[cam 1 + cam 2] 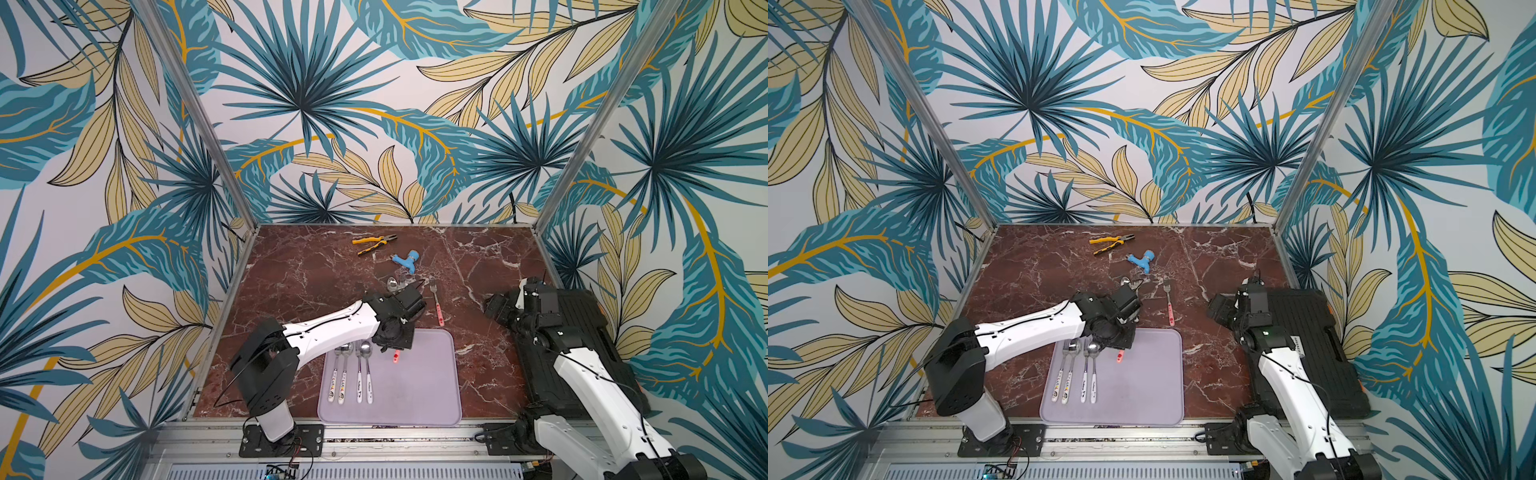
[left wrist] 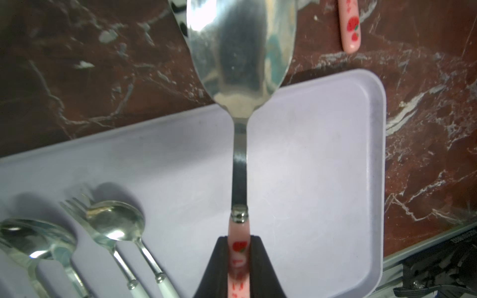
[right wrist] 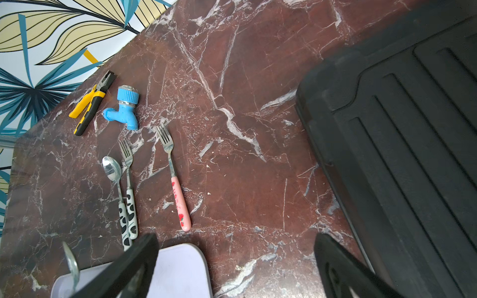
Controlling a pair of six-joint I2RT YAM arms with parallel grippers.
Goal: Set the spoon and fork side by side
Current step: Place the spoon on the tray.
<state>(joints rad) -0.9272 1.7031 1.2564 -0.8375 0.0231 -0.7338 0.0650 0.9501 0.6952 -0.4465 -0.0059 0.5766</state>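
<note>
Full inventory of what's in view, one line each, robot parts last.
tray: 1, lavender, front centre of table
white-handled cutlery: 4, steel, in two pairs on tray
pink spoon: 1, steel, strawberry handle, held over tray
pink fork: 1, matching handle, on table behind tray
cow-print spoon and fork: 2, black-white handles, side by side near pink fork
pliers: 1, yellow-black, near far edge
tap: 1, blue, beside pliers
case: 1, black, table's right side
table: 1, red-brown marble
left fingers: 2, black, shut on pink spoon's handle
right fingers: 2, black, open, empty
</note>
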